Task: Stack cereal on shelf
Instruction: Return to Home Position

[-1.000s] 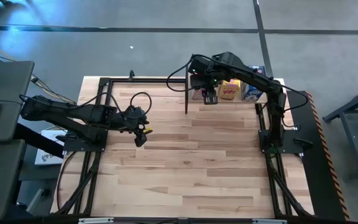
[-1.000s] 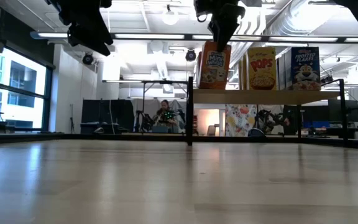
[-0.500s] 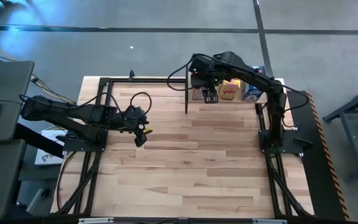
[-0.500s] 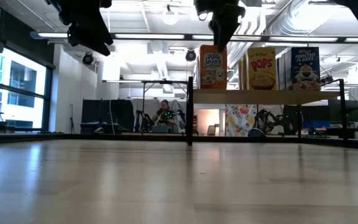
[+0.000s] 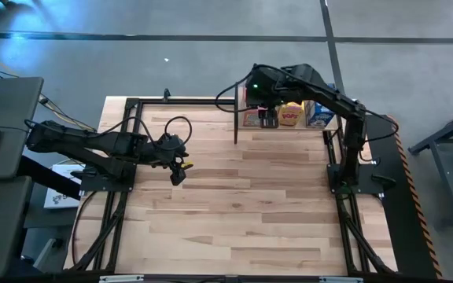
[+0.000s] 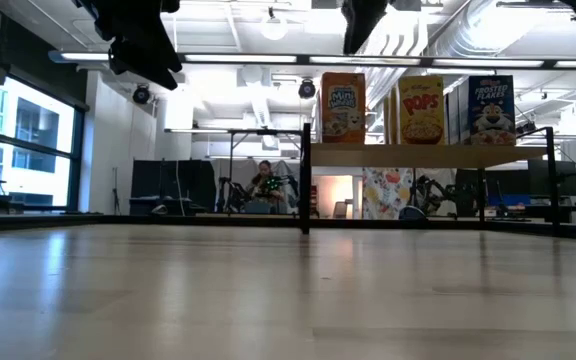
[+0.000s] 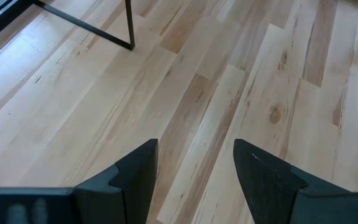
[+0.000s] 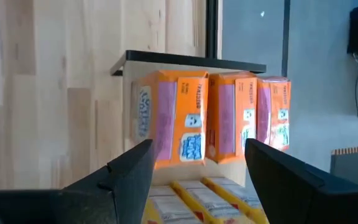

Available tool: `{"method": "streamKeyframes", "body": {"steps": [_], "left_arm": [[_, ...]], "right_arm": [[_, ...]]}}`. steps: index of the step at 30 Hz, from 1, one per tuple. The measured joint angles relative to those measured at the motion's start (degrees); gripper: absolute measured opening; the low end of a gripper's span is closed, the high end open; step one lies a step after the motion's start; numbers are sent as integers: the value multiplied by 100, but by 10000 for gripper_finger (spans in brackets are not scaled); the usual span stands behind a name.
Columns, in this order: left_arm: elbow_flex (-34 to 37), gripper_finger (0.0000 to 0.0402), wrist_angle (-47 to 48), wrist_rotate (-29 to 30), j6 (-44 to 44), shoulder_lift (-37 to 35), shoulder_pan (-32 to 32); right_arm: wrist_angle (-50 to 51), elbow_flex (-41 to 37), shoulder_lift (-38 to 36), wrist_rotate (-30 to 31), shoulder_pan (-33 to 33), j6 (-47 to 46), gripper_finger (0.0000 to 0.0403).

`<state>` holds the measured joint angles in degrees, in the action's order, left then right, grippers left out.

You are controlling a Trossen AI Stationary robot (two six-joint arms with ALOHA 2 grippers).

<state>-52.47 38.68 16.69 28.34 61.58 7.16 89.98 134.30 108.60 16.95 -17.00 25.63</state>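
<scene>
Cereal: three orange boxes [image 8: 173, 118] stand in a row at the shelf's left end, yellow boxes [image 6: 421, 110] in the middle, a blue box [image 6: 491, 110] at the right.
Shelf: light board [image 6: 368, 155] at the table's far right.
My right gripper [image 8: 197, 146]: above the orange row, jaws released, empty.
My left gripper [image 7: 196, 146]: over the table's [image 5: 250, 204] left half, well apart from the shelf, jaws released, empty.
Room: a person [image 6: 265, 180] far behind.
</scene>
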Motion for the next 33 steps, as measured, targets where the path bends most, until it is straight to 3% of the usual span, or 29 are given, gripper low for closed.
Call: {"method": "streamKeyframes", "body": {"steps": [5,12,23,26,29,33], "left_arm": [[0,200,1,-1,0,0,0],[0,200,1,0,0,0,0],[0,200,0,0,-9,0,0],[0,200,2,11,-405,0,-1],[0,200,2,11,-814,0,0],[0,200,-6,20,-1107,0,-2]], "right_arm": [[3,-11,-339,-119,169,-285,245],[5,-11,-1245,-785,328,-702,245],[6,-13,-2767,-1160,646,-1486,245],[-9,-59,-2956,-1118,846,-1687,245],[-8,-516,-3244,-1118,1012,-1798,245],[-132,-1742,-3859,-1064,1041,-2148,245]]}}
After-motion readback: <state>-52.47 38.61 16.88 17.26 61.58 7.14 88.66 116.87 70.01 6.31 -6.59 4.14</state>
